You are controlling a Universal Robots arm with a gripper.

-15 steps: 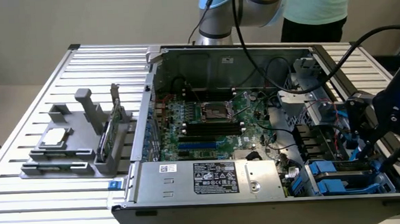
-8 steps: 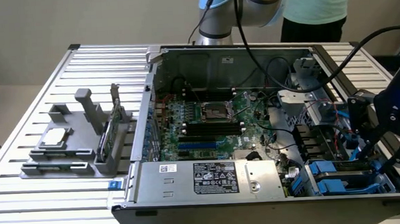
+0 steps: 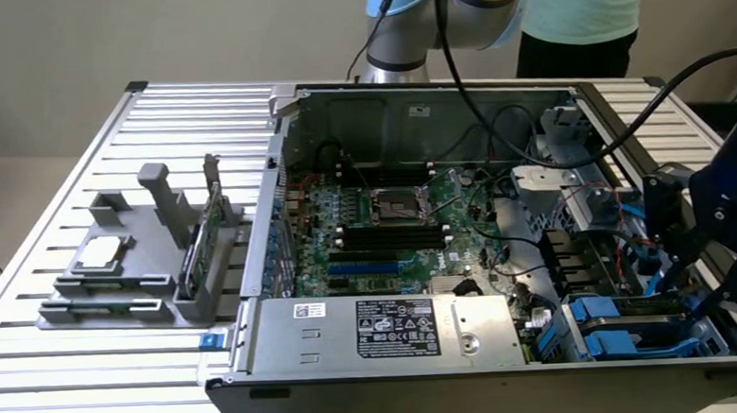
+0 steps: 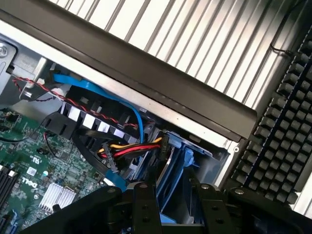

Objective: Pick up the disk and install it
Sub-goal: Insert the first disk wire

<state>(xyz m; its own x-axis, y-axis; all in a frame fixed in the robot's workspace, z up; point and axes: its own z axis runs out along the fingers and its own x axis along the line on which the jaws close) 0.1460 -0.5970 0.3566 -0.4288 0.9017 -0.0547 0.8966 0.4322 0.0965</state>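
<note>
My gripper hangs over the drive bay in the corner of the open computer case, at the exterior view's right. Nothing is held between my two black fingers; the bright blue bracket and a strip of silver metal are part of the bay beneath. Both fingers are part open. In the exterior view my gripper is a dark shape above the bay's blue plastic frames.
Red, yellow and black power wires and a blue cable lie beside the bay. The motherboard and power supply take up the case. A grey stand on the slatted table holds a green card and a chip. A person stands behind.
</note>
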